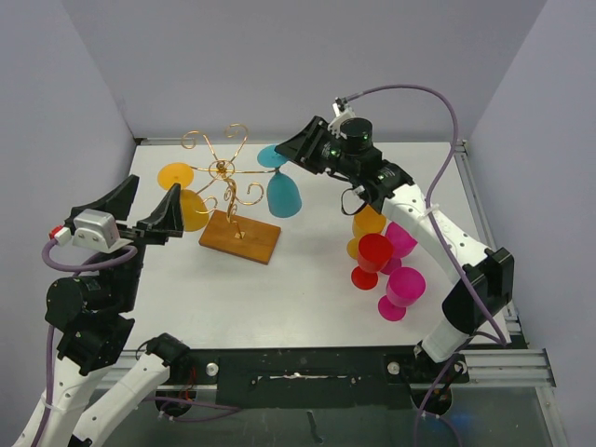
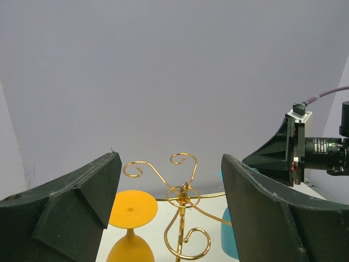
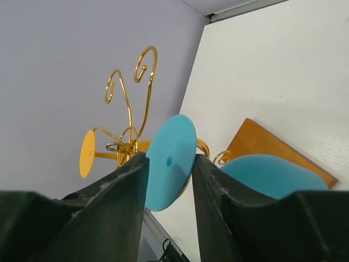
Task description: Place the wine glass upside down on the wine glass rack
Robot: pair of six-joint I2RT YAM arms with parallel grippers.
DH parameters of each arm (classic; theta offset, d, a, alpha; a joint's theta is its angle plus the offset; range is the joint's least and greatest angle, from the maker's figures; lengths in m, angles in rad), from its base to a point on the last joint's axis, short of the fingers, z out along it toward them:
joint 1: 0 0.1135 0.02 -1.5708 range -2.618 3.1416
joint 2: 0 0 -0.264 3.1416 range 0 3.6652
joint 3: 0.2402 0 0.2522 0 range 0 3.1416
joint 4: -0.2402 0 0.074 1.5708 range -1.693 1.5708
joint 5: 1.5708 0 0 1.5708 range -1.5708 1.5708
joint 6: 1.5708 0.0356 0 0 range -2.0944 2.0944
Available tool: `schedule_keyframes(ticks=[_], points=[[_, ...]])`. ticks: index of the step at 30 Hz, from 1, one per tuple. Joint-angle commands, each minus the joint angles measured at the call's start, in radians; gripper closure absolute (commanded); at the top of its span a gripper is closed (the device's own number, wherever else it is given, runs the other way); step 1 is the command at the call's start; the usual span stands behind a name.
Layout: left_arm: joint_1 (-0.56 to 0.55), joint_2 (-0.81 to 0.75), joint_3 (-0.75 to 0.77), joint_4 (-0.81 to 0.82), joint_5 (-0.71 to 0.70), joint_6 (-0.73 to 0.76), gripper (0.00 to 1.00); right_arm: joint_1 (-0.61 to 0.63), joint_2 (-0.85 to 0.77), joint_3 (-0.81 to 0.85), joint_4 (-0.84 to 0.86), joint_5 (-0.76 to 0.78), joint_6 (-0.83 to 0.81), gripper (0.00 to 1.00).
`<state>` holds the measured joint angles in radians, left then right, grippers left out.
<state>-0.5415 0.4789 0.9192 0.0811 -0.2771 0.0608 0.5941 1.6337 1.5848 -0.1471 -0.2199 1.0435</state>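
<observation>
The gold wire rack (image 1: 223, 170) stands on its wooden base (image 1: 240, 237) at mid-table. A teal wine glass (image 1: 282, 193) hangs upside down at the rack's right side, foot up. My right gripper (image 1: 289, 152) is opening at the rim of its foot. In the right wrist view the teal foot disc (image 3: 173, 139) sits between the fingers of the right gripper (image 3: 170, 164), with the bowl (image 3: 267, 174) below. A rack arm reaches under the foot of the glass. My left gripper (image 1: 154, 199) is open and empty, beside an orange glass (image 1: 189, 207) hanging upside down on the rack's left arm.
Several upright glasses stand in a group at the right: orange (image 1: 368, 223), red (image 1: 374, 256) and two magenta (image 1: 403, 287). The left wrist view shows the rack (image 2: 185, 196), the orange glass (image 2: 131, 210) and my right gripper's camera (image 2: 322, 147) beyond. Walls enclose the table.
</observation>
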Motion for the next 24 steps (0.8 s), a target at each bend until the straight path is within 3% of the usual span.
schedule_keyframes(ticks=[1,7,16,24], points=[[0.0,-0.007,0.027,-0.006,-0.001,0.003,0.27,-0.009,0.005,0.064,0.0,0.004,-0.036,0.57],[0.0,0.009,0.048,-0.042,0.007,0.002,0.27,-0.019,-0.008,0.078,-0.044,0.011,-0.067,0.4],[0.0,0.049,0.08,-0.111,0.05,-0.025,0.26,-0.061,-0.092,0.031,-0.057,0.04,-0.126,0.24],[0.0,0.071,0.084,-0.149,0.079,-0.035,0.21,-0.147,-0.234,-0.092,-0.174,0.155,-0.248,0.23]])
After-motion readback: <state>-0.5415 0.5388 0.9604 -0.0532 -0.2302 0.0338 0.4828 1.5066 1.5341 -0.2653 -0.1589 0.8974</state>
